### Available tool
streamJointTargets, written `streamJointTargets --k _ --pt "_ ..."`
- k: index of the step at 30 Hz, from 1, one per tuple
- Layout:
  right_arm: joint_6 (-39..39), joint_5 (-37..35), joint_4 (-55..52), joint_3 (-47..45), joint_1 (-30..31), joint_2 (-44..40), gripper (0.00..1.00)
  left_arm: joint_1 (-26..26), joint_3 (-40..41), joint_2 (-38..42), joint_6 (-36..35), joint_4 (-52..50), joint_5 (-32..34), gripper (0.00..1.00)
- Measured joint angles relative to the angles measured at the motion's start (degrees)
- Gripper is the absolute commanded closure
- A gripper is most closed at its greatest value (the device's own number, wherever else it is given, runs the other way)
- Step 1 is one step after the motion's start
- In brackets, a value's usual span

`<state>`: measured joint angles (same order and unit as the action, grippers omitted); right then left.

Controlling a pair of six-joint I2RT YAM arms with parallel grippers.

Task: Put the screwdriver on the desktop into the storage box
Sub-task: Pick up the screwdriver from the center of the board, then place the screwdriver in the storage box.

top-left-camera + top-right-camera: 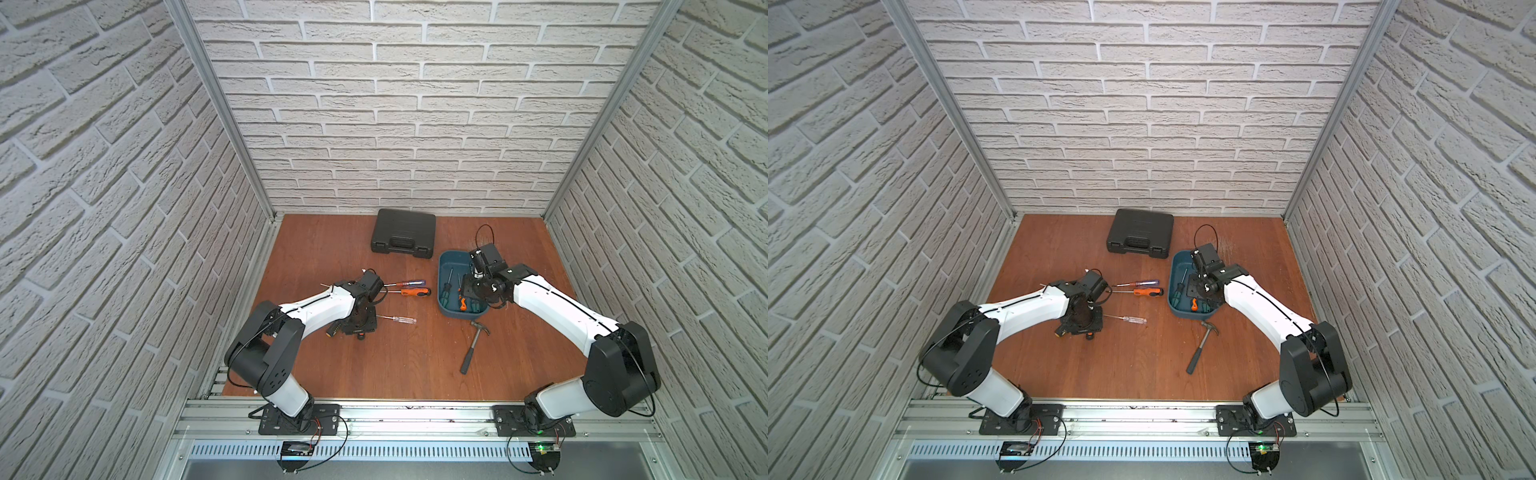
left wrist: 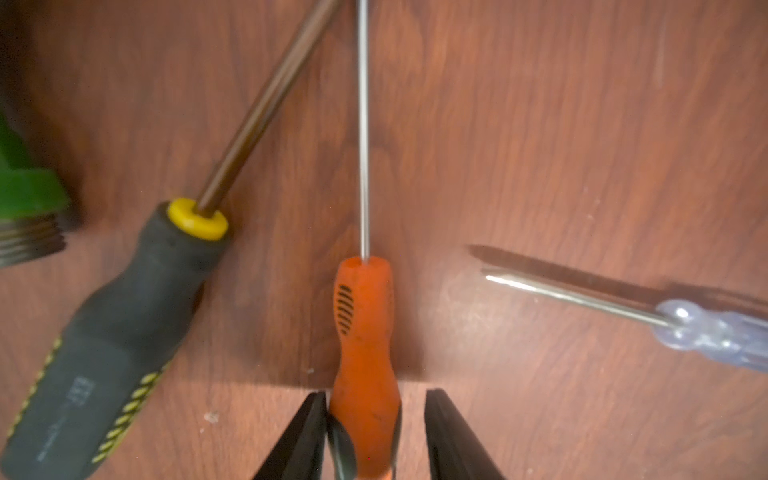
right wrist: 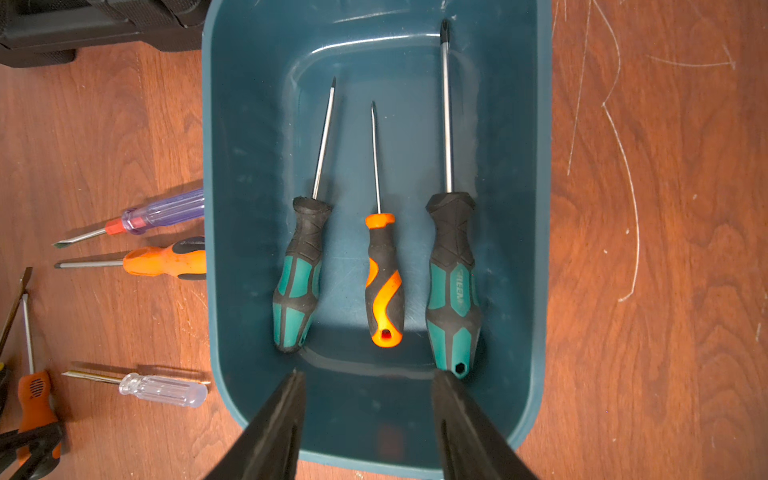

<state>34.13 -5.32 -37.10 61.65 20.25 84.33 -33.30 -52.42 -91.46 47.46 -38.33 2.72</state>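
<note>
three screwdrivers lie side by side in the storage box (image 3: 224, 166), handles toward the robot: a short teal screwdriver (image 3: 297, 282), a small orange and black screwdriver (image 3: 384, 282) and a long teal screwdriver (image 3: 453, 282). the right gripper (image 3: 370, 374) hangs over the near end of the box with its jaws apart and nothing between them. the box sits on the right side of the desktop (image 1: 374, 365), in front of a black case (image 1: 403, 235) that stands by the back wall. a hammer (image 1: 473, 345) lies just beside the box's near corner.

over on the left, the left gripper (image 2: 376, 392) is down at the desktop, its jaws either side of the handle of a thin orange screwdriver (image 2: 363, 332) that lies flat on the wood. one finger (image 2: 307, 432) touches the handle and the other finger (image 2: 449, 432) stands a little off it, so the grip is not closed. a black and yellow screwdriver (image 2: 124, 332) lies just beside it on one side. a clear screwdriver (image 2: 715, 336) lies near on the other, its tip pointing toward the orange handle.

two more lie between the left gripper and the box: a purple screwdriver (image 1: 413, 282) and a fat orange screwdriver (image 1: 415, 292), close together and nearly parallel, handles toward the box. in both top views the left arm hides most of the thin orange screwdriver.
</note>
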Motion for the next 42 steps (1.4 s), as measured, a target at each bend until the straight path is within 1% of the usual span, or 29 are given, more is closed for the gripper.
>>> streamJointTargets --k 3,9,11,16,20,22,25,29,31,33,35,42 --pt "0.00 0.00 -0.02 0.00 0.00 0.00 0.46 0.63 0.00 -0.46 0.22 0.70 -0.04 0.62" --pt "0.02 0.00 0.00 0.02 0.00 -0.02 0.46 0.87 -0.07 -2.14 0.15 1.16 -0.61 0.63" --pt "0.02 0.00 0.00 0.00 0.00 -0.02 0.46 0.87 -0.09 -2.16 0.02 1.09 -0.74 0.66" --pt "0.24 -0.02 -0.02 0.02 0.00 -0.02 0.46 0.94 -0.48 -2.38 -0.79 0.57 -1.09 0.76" --pt "0.83 -0.26 0.00 0.00 -0.04 -0.02 0.46 0.24 -3.19 -3.28 -1.55 -1.81 -0.48 0.78" --pt "1.01 -0.46 0.00 0.02 -0.31 -0.02 0.47 -0.68 -6.67 -3.39 -2.23 -4.07 0.35 0.77" --pt "1.05 -0.83 -0.02 0.02 -0.90 -0.24 0.47 -2.64 -14.14 -3.43 -3.06 -6.21 1.51 0.77" --pt "1.22 -1.57 -0.35 0.00 -3.10 -2.62 0.47 -6.75 -27.32 -5.88 -4.52 -7.80 2.21 0.77" --pt "1.27 -2.21 -0.66 0.02 -4.61 -4.79 0.47 -9.27 -35.23 -9.70 -5.73 -8.68 2.21 0.77" --pt "1.27 -2.75 -1.05 0.00 -6.34 -7.39 0.47 -11.89 -44.15 -15.26 -7.04 -9.25 1.92 0.77" --pt "1.27 -3.19 -1.38 -0.02 -7.82 -9.75 0.47 -13.62 -51.23 -20.41 -8.04 -9.66 1.18 0.78" --pt "1.25 -4.11 -2.67 -2.89 -11.30 -16.50 0.47 -17.16 -71.08 -36.76 -8.50 -12.22 -3.63 0.78"
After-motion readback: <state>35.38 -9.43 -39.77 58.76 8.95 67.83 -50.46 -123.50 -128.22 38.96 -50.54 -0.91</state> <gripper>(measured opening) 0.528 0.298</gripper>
